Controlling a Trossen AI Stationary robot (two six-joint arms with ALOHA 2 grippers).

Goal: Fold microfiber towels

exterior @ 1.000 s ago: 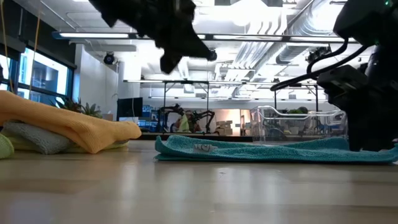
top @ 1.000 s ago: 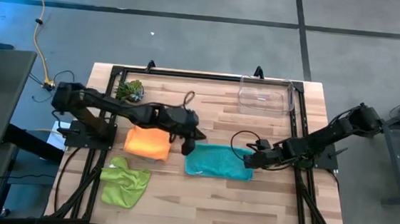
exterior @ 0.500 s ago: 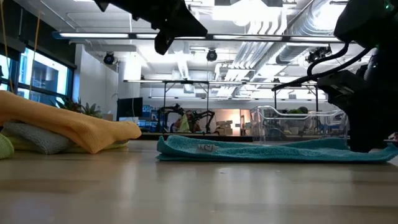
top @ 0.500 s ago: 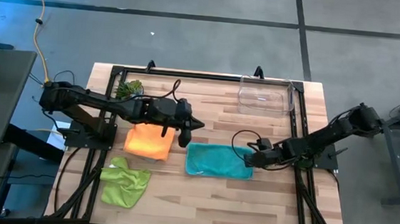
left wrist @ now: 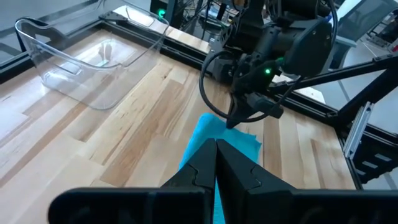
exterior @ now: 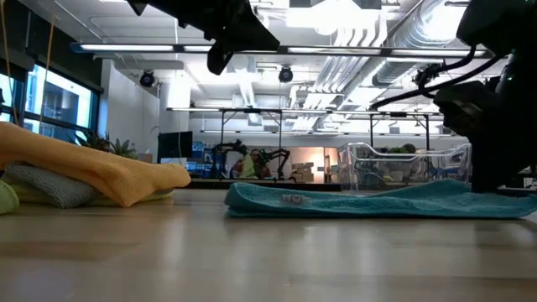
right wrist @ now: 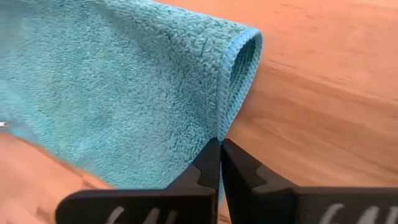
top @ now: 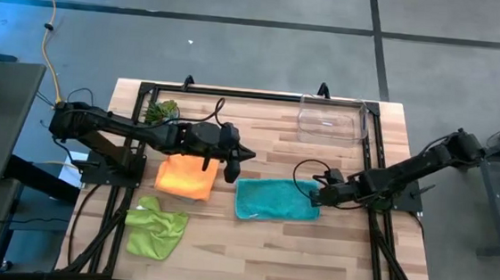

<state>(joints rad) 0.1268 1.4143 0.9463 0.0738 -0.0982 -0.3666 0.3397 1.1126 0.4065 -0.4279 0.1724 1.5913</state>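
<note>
right tool pinches the teal towel edge, fingers closed; left tool hovers shut, empty.

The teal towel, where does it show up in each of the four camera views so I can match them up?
High view: teal towel lies flat at table centre, the right gripper at its right edge.
Low view: a long low strip across the middle and right.
Left wrist view: a sliver beyond the shut left fingers.
Right wrist view: fills the upper left, its folded edge pinched.
Shared landmark: the clear plastic bin, behind the towel.
</note>
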